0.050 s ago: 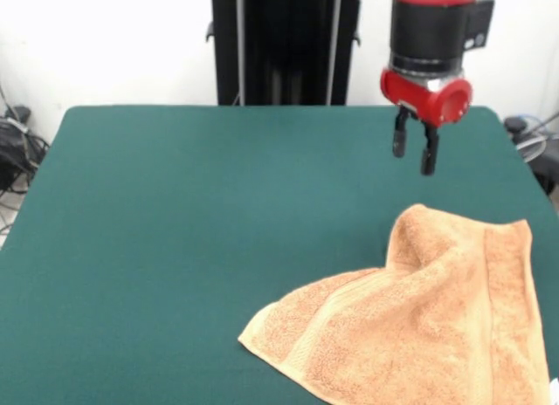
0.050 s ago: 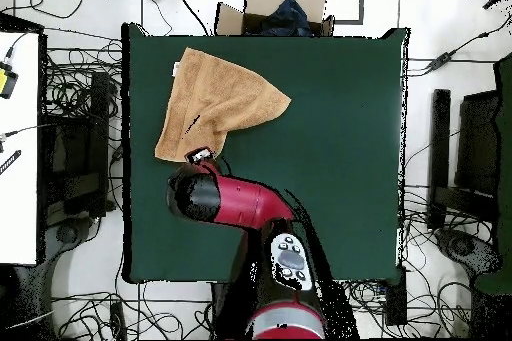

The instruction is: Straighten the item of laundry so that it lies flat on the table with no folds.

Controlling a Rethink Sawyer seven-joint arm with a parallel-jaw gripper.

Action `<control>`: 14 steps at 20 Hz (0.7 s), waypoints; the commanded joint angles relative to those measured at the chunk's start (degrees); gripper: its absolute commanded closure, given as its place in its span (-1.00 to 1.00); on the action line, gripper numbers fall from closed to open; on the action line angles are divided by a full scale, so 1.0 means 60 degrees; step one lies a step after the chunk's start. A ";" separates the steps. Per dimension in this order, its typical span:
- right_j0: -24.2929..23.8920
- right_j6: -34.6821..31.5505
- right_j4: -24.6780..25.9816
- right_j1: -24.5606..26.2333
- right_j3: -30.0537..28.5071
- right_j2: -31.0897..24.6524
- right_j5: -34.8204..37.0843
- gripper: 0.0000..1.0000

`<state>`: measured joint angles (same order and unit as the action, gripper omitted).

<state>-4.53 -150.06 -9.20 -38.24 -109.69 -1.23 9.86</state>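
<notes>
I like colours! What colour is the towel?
Light orange-tan towel; clearest in the front view.

No text, label, brand, number or sign can be read in either view. The towel (image 1: 419, 322), the green table (image 1: 192, 222) and the red and black arm (image 2: 245, 202) carry no legible markings.
</notes>
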 commanded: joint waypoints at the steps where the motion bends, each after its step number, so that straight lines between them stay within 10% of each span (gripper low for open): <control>1: 0.0573 -0.0681 0.0374 0.1453 0.0552 0.0937 -0.0721 -1.00; 14: 0.0561 -0.0281 0.0766 0.2573 0.0810 0.1839 -0.1774 -1.00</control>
<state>-0.05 -150.06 -7.68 -27.45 -108.08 7.05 3.71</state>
